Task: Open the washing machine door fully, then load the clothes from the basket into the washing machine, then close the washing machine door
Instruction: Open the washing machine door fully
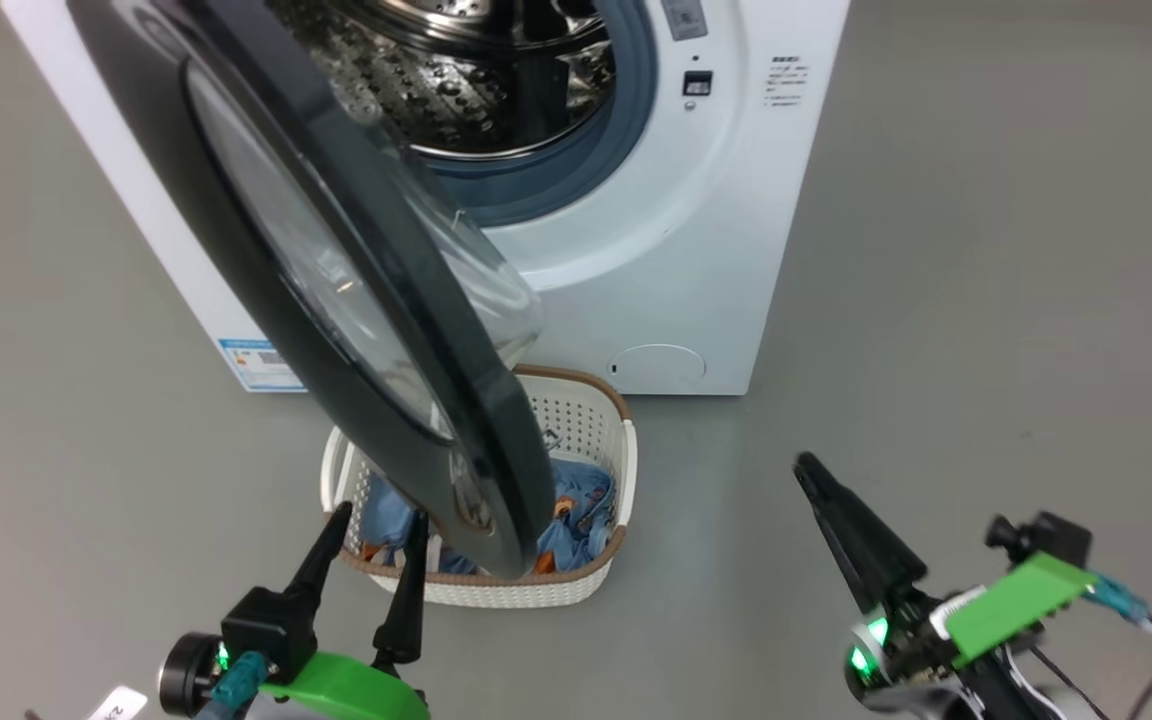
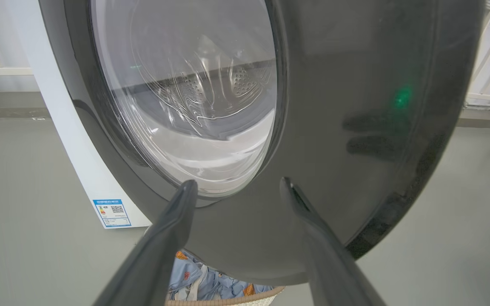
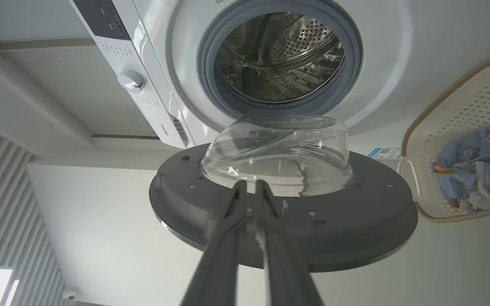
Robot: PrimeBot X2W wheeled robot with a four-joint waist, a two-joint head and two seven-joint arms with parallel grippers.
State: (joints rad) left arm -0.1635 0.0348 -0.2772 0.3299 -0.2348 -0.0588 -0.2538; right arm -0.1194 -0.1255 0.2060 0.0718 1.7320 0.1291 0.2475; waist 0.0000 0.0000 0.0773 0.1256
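Note:
The washing machine (image 1: 656, 250) stands with its drum (image 1: 466, 80) exposed. The washing machine door (image 1: 416, 300) is swung partway out and hangs over the basket (image 1: 586, 420) on the floor in front. The clothes (image 1: 581, 500), light blue with orange prints, lie inside the basket. My left gripper (image 1: 380, 520) is open at the basket's near edge, its fingers facing the door's glossy outer face (image 2: 355, 106) and holding nothing. My right gripper (image 1: 804, 462) is off to the right over the floor. In the right wrist view it (image 3: 251, 185) points at the door's inner side (image 3: 292, 229), shut but for a thin slit, with nothing in it.
Grey floor spreads to the left and right of the machine. A blue energy label (image 2: 112, 212) sits low on the machine's side. A round flap (image 1: 656, 365) sits low on the front. The door's clear glass bowl (image 3: 279, 148) bulges toward the drum.

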